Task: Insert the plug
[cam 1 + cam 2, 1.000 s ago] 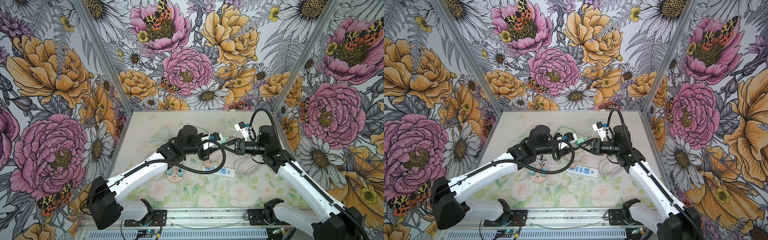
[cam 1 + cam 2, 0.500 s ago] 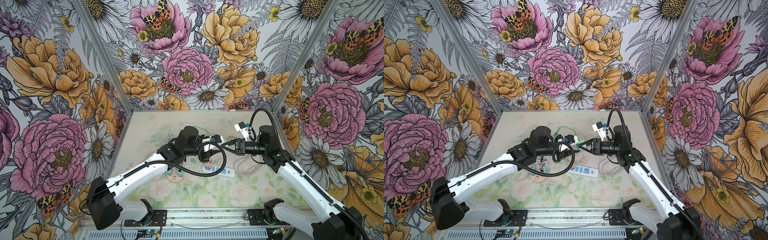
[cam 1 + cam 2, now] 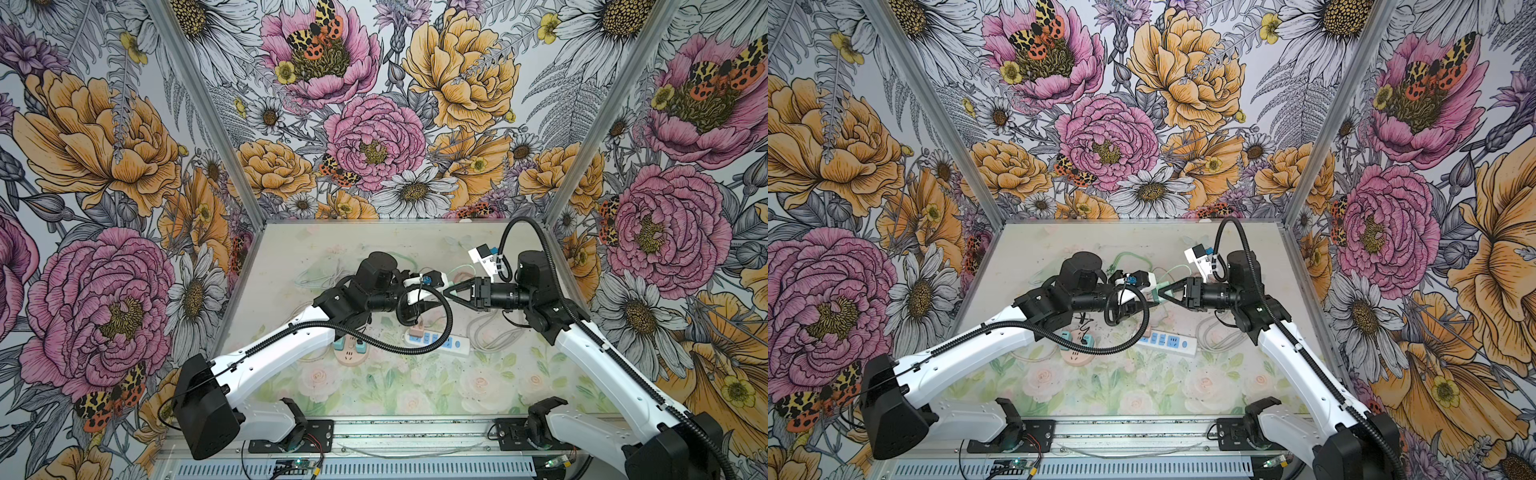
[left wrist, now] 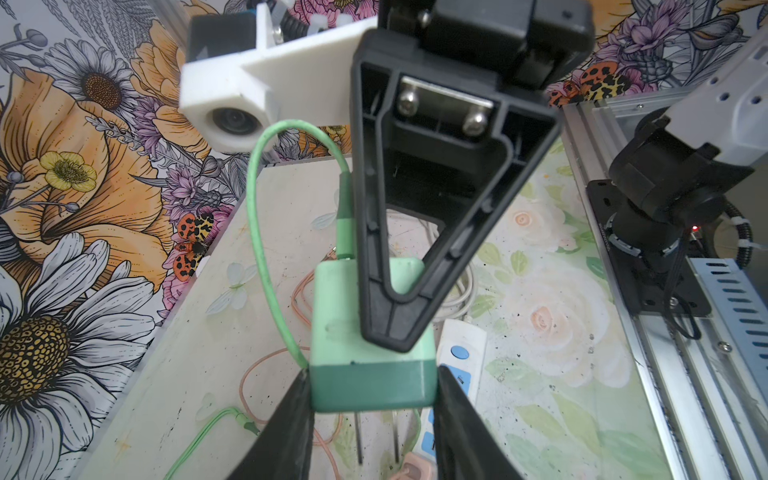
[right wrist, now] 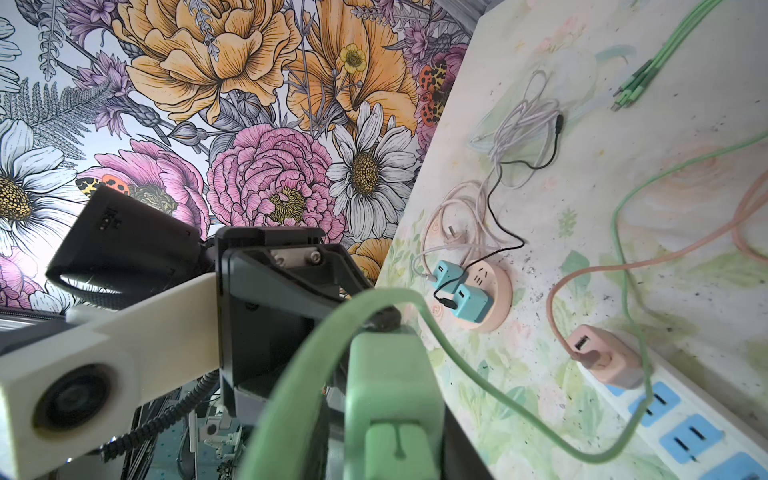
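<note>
Fingers of the left gripper (image 4: pixel 372 376) are pinching the green plug (image 4: pixel 353 299) by its two sides, prongs pointing down, up in the air over the middle of the table (image 3: pixel 1059 249). We see one finger (image 4: pixel 388 328) of the right gripper (image 3: pixel 1159 293) lying flat on its broad face. The other finger's hidden, so we can't tell if that one's clamped.

Right gripper (image 3: pixel 1160 296): its jaws stand narrower than a second ago. Its tips, then just right of the green plug (image 3: pixel 1155 291) at centre frame, now reach over it.
Gap between grippers: small a second ago, now closed in both top views.
Left gripper (image 4: pixel 370 395): sits a little lower in the frame than a second ago, and the plug with it.
</note>
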Controlling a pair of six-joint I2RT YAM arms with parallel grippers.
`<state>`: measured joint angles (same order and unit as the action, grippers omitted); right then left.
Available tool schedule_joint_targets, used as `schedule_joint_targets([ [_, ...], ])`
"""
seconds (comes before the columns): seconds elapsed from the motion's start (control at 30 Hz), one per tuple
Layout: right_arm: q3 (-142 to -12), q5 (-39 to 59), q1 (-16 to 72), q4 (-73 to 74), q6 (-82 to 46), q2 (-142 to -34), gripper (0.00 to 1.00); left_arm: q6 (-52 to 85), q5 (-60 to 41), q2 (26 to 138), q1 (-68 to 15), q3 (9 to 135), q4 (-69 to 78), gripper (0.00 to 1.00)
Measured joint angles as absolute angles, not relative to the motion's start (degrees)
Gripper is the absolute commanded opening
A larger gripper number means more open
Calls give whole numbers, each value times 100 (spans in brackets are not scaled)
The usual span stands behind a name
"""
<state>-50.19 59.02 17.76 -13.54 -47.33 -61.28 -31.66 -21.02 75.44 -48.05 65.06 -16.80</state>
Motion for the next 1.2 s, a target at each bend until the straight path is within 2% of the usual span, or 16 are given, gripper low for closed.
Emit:
schedule_joint_targets([
  [0.2, -5013, 5986, 1765, -1374, -4733, -6163, 33, -3334, -2102, 7548, -4816, 6606, -1872, 26],
  [0.33, -5009, 5990, 1758, -1372, -4746, -6163, 27, -3420, -2106, 7603, -4816, 6744, -2038, 26],
  [0.53, -4991, 5988, 1730, -1391, -4727, -6163, 0, -3520, -2082, 7688, -4814, 6847, -2158, 31],
  [0.8, -4890, 5767, 1702, -1387, -4589, -6163, 0, -3651, -1820, 7843, -4816, 6862, -2093, 38],
  [0.97, -4897, 5572, 1511, -1343, -4486, -6163, 0, -3607, -1479, 7913, -4840, 6694, -1535, 56],
  [1.2, -5142, 5492, 1000, -1658, -4442, -6158, 0, -3155, -943, 7666, -4709, 5924, -827, 61],
])
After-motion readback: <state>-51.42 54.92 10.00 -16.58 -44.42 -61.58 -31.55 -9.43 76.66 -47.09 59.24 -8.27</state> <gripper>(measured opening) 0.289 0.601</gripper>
